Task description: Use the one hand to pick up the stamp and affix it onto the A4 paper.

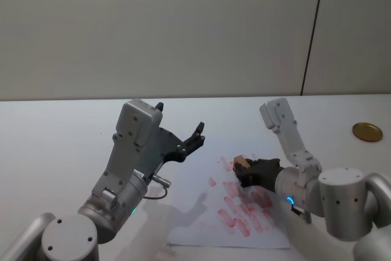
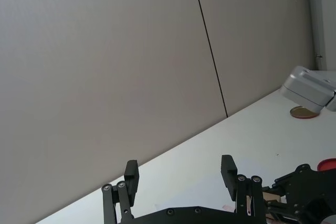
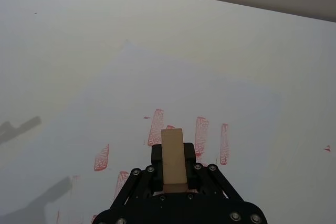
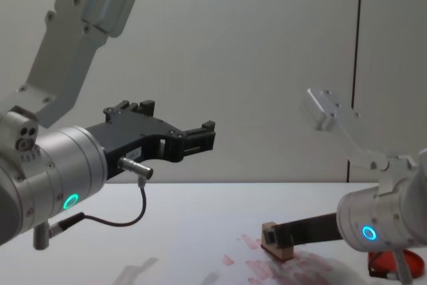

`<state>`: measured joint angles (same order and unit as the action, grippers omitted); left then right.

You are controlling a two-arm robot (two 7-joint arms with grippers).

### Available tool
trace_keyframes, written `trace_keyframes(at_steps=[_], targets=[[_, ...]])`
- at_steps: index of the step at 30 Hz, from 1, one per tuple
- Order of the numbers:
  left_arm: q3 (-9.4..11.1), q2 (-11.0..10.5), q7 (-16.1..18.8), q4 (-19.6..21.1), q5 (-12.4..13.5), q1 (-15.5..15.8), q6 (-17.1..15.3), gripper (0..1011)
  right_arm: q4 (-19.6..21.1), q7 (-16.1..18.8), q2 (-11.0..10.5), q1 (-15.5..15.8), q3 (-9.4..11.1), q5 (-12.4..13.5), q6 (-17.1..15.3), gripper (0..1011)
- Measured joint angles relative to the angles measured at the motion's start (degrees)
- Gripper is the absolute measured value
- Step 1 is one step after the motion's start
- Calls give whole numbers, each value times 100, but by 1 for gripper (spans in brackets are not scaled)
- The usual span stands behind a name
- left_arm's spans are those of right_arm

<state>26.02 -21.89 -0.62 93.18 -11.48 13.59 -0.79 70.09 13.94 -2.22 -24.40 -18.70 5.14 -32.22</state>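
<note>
Nearest the robot lies the large white A4 paper [image 1: 198,215], flat on the white table [image 1: 61,151]. Its right half is crowded with rows of small pinkish-red rectangular prints [image 1: 241,215]. Low over the far end of those rows, the right gripper [image 1: 245,174] is clamped on the small light-tan wooden rectangular stamp [image 3: 172,157], one black finger on each long side. In the chest view the block's lower end sits at the sheet's surface, though whether it is actually touching cannot be told. A flat round red ink pad [image 4: 389,265] peeks out beside the right arm.

The left gripper [image 1: 180,119] hangs raised above the table to the left, fingers spread wide and holding nothing. Farther off on the right, a round gold lid [image 1: 367,131] rests near the grey wall [image 1: 183,29].

The likeliest fault from here is a poor mark. If the block meets the paper tilted, only one edge would print. Any sideways drift while pressing would probably smear it, or lay it over a neighbouring print. The loose sheet might also shift or lift with the stamp, since nothing holds it down.
</note>
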Motion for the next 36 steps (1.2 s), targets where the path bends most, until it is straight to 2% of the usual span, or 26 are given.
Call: trace_keyframes(at_steps=[18, 28, 36], targets=[[0, 0, 0, 0, 0, 0, 0, 993, -105, 11, 21, -32, 3, 50, -65, 218], [0, 0, 0, 0, 0, 0, 0, 993, 220, -48, -50, 130, 8, -3, 210, 218], [0, 0, 0, 0, 0, 0, 0, 993, 691, -169, -139, 259, 29, -90, 532, 219]])
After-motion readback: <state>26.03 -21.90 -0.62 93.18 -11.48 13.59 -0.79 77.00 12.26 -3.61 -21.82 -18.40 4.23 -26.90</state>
